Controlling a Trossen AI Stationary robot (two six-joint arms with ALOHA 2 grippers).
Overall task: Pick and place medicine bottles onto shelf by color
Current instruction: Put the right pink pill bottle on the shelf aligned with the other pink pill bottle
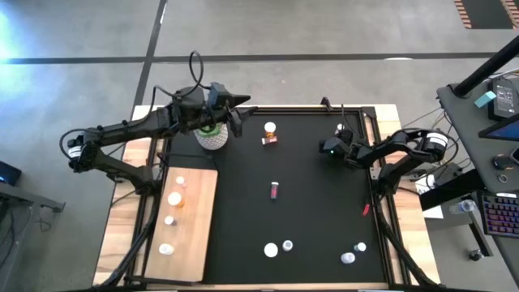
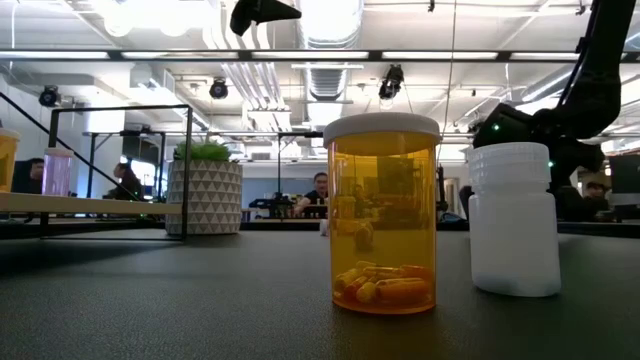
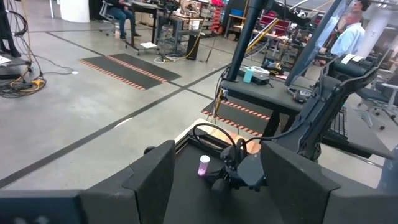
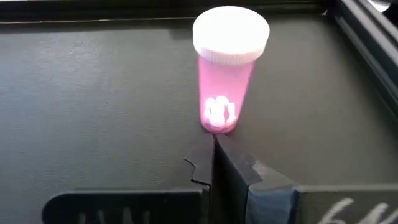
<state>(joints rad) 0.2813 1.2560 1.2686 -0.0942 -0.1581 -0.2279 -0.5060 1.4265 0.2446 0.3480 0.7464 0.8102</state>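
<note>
Inspector A: Right claw [image 4: 213, 144] is pressed together with nothing between, its tips just beside the pink bottle [image 4: 227, 68] standing on the black mat [image 4: 93, 93].

Inspector B: Risk: advancing could topple the bottle. Left claw [image 3: 214, 180] stands apart, aloft.

A black mat [image 1: 308, 219] covers most of the tabletop [image 1: 122, 235]. At lower left the pale shelf [image 1: 195, 235] carries four bottles [image 1: 175, 198]. Loose bottles stand or lie on the mat: upper centre [image 1: 269, 128], middle [image 1: 275, 191], bottom centre [image 1: 271, 250], bottom right [image 1: 348, 258]. A speckled plant pot [image 1: 213, 138] stands upper left.
</note>
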